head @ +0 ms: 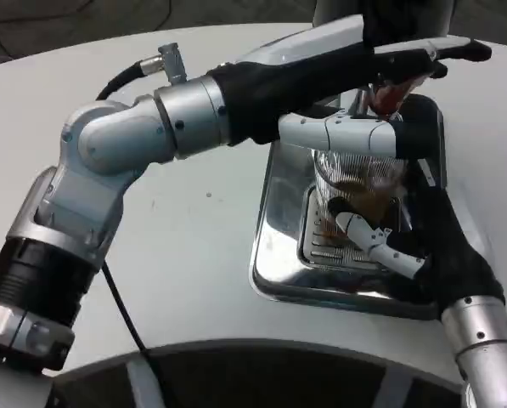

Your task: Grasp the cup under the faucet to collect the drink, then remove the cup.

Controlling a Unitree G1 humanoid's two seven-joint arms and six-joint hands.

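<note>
Ribbed clear glass cup (355, 183), part-filled with brown drink, stands on the steel drip tray (274, 255) under the faucet, right hand (389, 242) open beside it, left hand (380, 93) seemingly on the tap (387, 95); removal remains.

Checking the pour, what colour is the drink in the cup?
Amber-brown, seen in the head view through the clear ribbed cup.

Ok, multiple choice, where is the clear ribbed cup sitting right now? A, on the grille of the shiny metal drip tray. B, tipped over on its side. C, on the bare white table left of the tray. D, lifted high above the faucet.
A: the cup stands upright on the slotted grille of the drip tray, with brown drink inside and the right robot hand beside it.
</note>
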